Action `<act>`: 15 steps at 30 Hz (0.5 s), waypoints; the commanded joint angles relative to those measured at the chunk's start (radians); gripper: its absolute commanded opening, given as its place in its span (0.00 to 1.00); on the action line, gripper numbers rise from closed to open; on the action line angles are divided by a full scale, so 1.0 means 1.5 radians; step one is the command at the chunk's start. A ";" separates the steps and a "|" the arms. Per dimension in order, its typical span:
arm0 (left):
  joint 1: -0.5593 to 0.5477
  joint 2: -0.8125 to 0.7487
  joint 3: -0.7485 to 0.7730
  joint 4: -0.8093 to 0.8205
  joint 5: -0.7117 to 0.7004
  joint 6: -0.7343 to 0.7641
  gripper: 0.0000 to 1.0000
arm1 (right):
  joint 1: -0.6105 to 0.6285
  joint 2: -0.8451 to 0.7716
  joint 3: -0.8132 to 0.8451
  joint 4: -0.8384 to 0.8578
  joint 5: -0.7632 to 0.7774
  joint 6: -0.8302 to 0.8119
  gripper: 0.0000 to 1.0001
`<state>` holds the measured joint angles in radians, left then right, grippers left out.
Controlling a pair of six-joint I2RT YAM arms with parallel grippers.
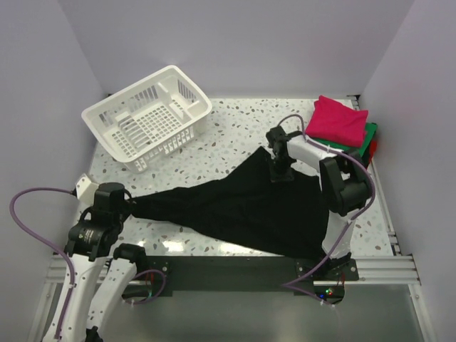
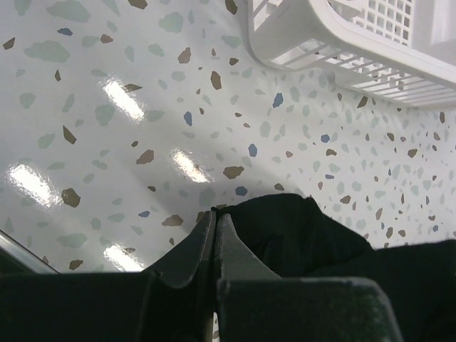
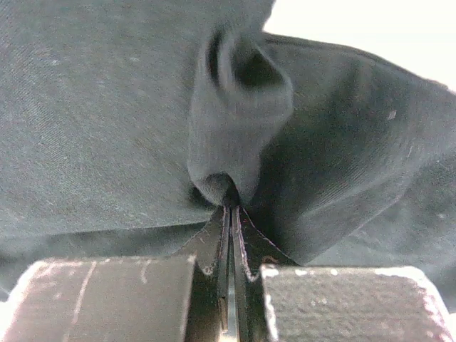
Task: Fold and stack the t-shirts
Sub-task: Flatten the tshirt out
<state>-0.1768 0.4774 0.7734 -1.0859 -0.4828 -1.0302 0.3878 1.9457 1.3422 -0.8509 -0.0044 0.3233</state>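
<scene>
A black t-shirt (image 1: 242, 210) lay stretched across the middle of the speckled surface (image 1: 235, 128), pulled into a long wedge that narrowed toward 9 o'clock and widened toward 4 o'clock, where it reached the near edge.

The left tool (image 1: 132, 206) sat at 8 o'clock in the top view, at the narrow tip of the shirt. In the left wrist view its fingers (image 2: 206, 242) were pressed together, with the bunched black cloth (image 2: 299, 228) meeting their tips, so the left tool (image 2: 215, 217) appeared clamped on the shirt's edge.

The right tool (image 1: 280, 171) stood near 3 o'clock from the centre, at the shirt's far edge. Its wrist view showed the right tool (image 3: 229, 208) closed tight on a raised pinch of the black t-shirt (image 3: 107, 128), which puckered above the fingers.

A white slatted basket (image 1: 146, 117) rested tilted at 10 o'clock, apart from the shirt; its rim (image 2: 342, 35) filled the upper right of the left wrist view.

At 2 o'clock a folded pink t-shirt (image 1: 338, 120) lay on a green t-shirt (image 1: 369, 137), with a sliver of a red t-shirt (image 1: 373, 149) beneath.
</scene>
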 commanded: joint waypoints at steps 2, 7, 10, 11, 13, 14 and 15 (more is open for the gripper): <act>0.004 -0.002 -0.012 0.023 -0.032 -0.005 0.00 | 0.004 -0.102 -0.079 -0.092 -0.038 0.006 0.00; 0.004 0.031 -0.020 0.072 -0.006 0.027 0.00 | -0.002 -0.097 0.074 -0.155 -0.003 -0.016 0.42; 0.004 0.053 -0.024 0.103 0.007 0.036 0.00 | -0.026 -0.032 0.204 -0.147 0.000 -0.025 0.47; 0.004 0.057 -0.026 0.116 0.012 0.037 0.00 | -0.032 0.009 0.262 -0.135 -0.001 -0.027 0.47; 0.004 0.066 -0.025 0.127 0.017 0.040 0.00 | -0.040 0.046 0.311 -0.118 -0.002 -0.027 0.47; 0.004 0.068 -0.027 0.136 0.021 0.041 0.00 | -0.040 0.077 0.347 -0.094 -0.007 -0.027 0.47; 0.004 0.070 -0.028 0.139 0.022 0.043 0.00 | -0.040 0.093 0.363 -0.081 -0.012 -0.027 0.48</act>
<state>-0.1768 0.5766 0.7376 -0.9684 -0.4553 -0.9928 0.3408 1.9991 1.8149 -1.0176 -0.0193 0.2966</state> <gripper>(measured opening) 0.021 0.471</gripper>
